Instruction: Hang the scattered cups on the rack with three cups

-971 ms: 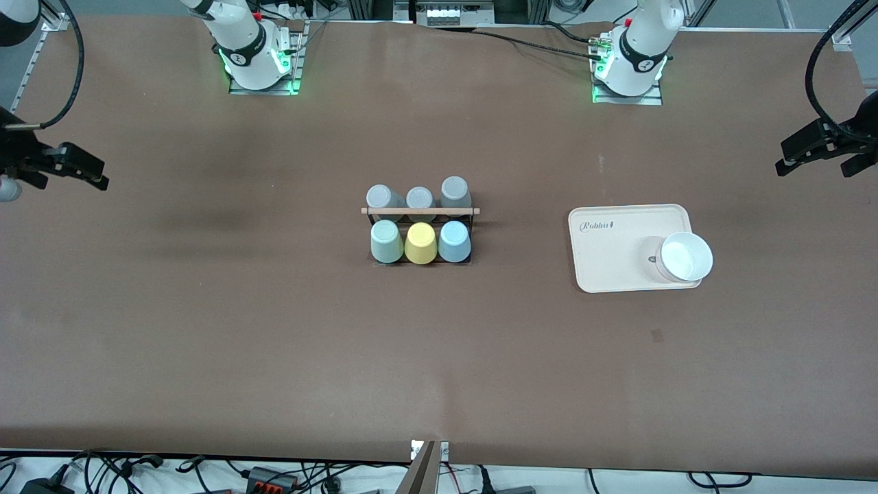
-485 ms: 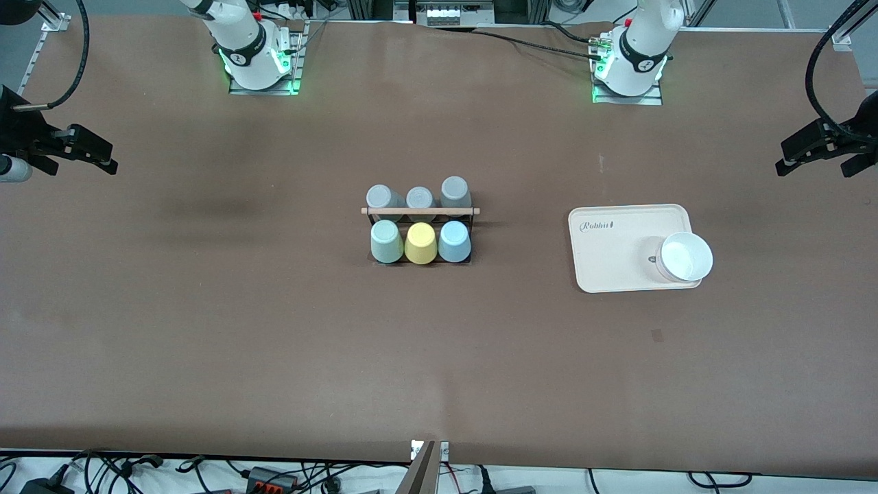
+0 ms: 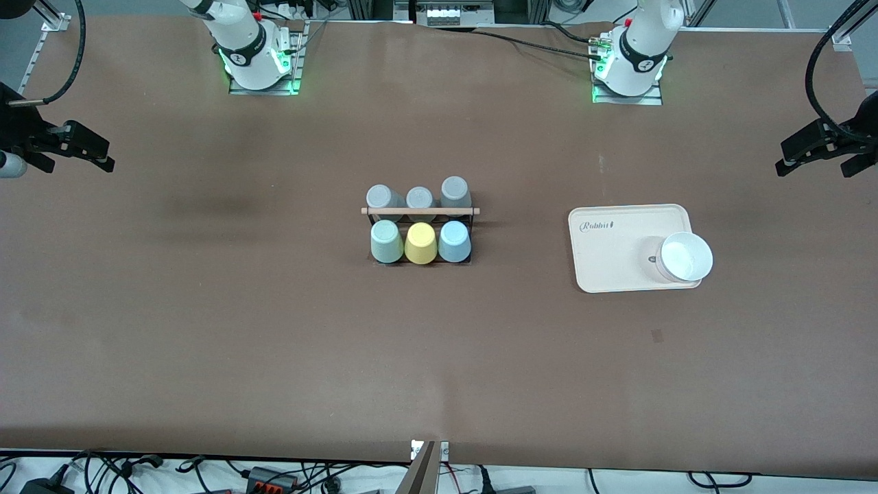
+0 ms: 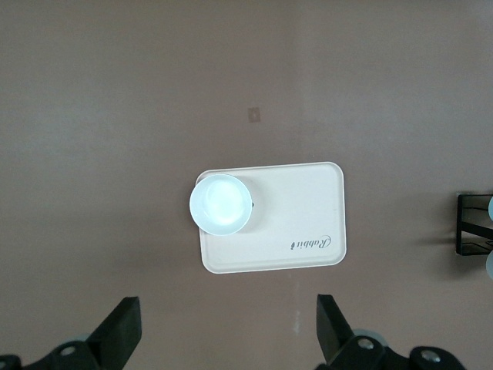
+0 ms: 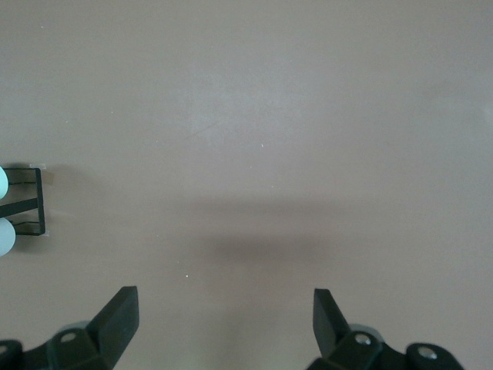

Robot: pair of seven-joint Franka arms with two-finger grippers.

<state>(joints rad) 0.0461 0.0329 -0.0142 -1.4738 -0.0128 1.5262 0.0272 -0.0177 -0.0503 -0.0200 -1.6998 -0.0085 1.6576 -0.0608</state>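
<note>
The rack stands at the table's middle, its wooden rod across the top. The mint green cup and the light blue cup sit upside down on its nearer row, with a yellow cup between them. My right gripper is open and empty, up over the right arm's end of the table. My left gripper is open and empty over the left arm's end. The rack's end shows in the right wrist view and in the left wrist view.
Three grey cups fill the rack's farther row. A cream tray with a white bowl on its corner lies toward the left arm's end; the left wrist view shows the tray and bowl.
My right gripper has shifted a little toward the robots' side of the table. The left arm, cups and rack have not moved.
</note>
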